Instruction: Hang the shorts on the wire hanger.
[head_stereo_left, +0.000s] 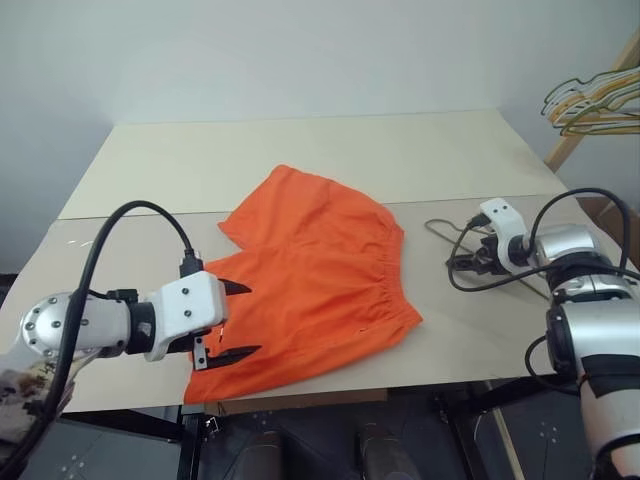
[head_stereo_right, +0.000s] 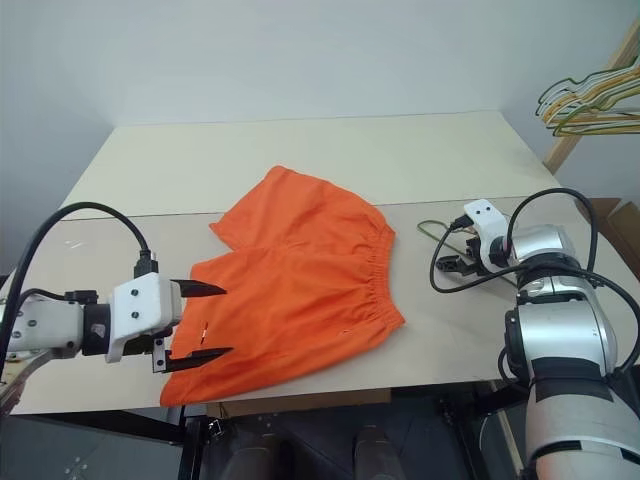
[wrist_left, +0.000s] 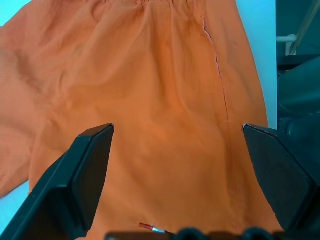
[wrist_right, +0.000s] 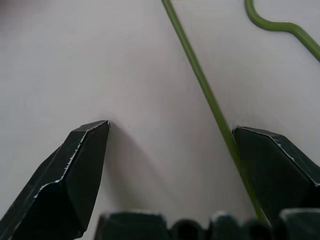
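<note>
The bright orange shorts (head_stereo_left: 315, 265) lie flat in the middle of the table, with the gathered waistband toward the right. My left gripper (head_stereo_left: 243, 320) hovers open over their near left corner, and the left wrist view shows the shorts' fabric (wrist_left: 160, 90) between its spread fingers (wrist_left: 75, 185). The thin olive-green wire hanger (wrist_right: 200, 75) lies on the table at the right, partly hidden behind my right arm, with a loop of its wire (head_stereo_left: 437, 228) showing. My right gripper (head_stereo_left: 463, 262) is open and points down at it. One length of wire runs just inside one fingertip (wrist_right: 265, 165).
A bunch of pale yellow-green hangers (head_stereo_left: 595, 100) hangs on a wooden post at the far right. The beige table (head_stereo_left: 300, 150) is made of two boards with a seam across it. Its front edge runs just below my left gripper.
</note>
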